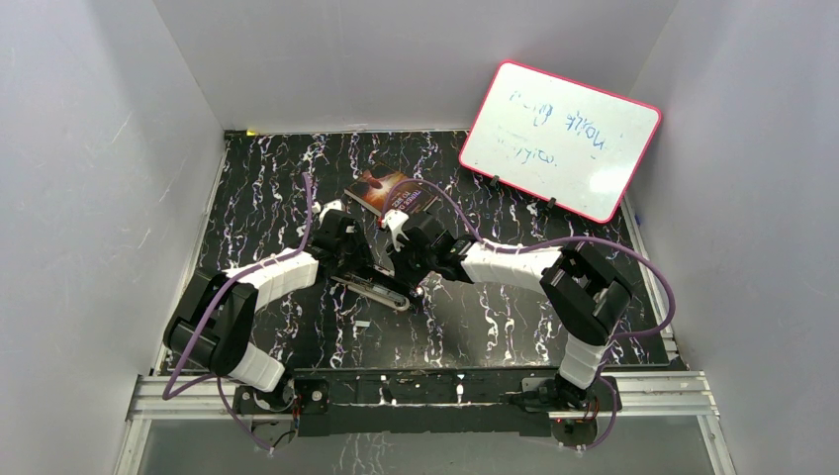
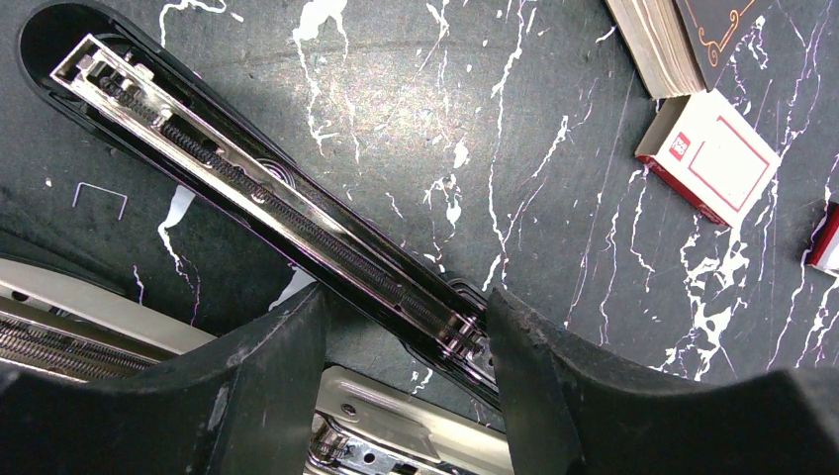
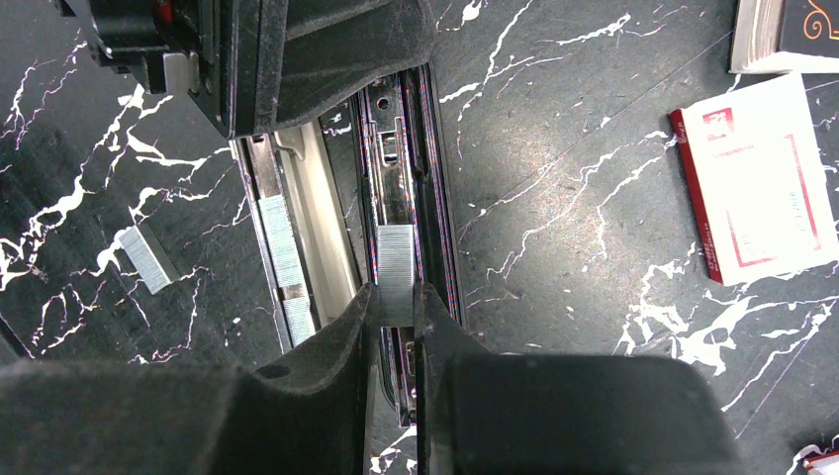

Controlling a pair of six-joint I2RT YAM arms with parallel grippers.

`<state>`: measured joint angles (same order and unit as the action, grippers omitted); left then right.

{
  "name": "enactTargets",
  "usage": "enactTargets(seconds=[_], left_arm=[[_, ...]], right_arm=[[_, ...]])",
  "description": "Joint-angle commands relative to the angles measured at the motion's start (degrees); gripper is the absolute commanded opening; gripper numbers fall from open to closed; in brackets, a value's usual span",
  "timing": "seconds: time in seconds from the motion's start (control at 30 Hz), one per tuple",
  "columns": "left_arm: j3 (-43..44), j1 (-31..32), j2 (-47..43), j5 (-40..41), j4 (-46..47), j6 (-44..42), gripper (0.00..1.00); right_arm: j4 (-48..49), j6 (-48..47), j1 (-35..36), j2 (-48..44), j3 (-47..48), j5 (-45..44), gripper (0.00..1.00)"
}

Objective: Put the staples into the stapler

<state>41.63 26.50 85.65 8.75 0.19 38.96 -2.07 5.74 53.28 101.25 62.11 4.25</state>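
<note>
Mid-table, the right gripper (image 3: 396, 305) holds a strip of staples (image 3: 396, 259) over the channel of the opened stapler (image 2: 297, 223), its jaws clamped on the strip's near end. The left gripper (image 2: 406, 336) grips the stapler's swung-back arm, a jaw pressed to each side. A loose strip (image 3: 146, 259) lies beside the stapler. The box (image 3: 767, 183) sits near a book (image 1: 391, 193).

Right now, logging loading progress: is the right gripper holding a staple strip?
Yes, the right gripper pinches a staple strip directly over the open stapler channel.
</note>
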Motion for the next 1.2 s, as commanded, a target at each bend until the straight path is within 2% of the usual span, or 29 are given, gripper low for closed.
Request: enactTargets(seconds=[0.0,0.27,0.83,0.97,1.17], left_arm=[[-0.31,0.39,-1.08,1.0,-4.14,-1.33,0.57],[-0.15,0.46,-1.01,1.0,-4.14,-1.33,0.57],[-0.38,0.47,-1.12,0.97,-4.15,-1.43,0.58],[-0.38,0.48,-1.17,0.95,-4.14,-1.34,0.58],[-0.08,0.48,-0.98,0.93,-4.2,-1.41,0.58]], right_arm=[[-6.02,-1.43,0.23,1.16,0.73,-2.27,0.03],[-4.12,-1.07,0.23,0.42,0.22,1.08,0.14],[-2.27,-0.2,0.18,-0.75,-0.48,2.38,0.23],[-2.16,-0.11,0.18,-0.73,-0.49,2.61,0.22],[-1.83,0.04,0.22,-0.85,-0.5,2.65,0.07]])
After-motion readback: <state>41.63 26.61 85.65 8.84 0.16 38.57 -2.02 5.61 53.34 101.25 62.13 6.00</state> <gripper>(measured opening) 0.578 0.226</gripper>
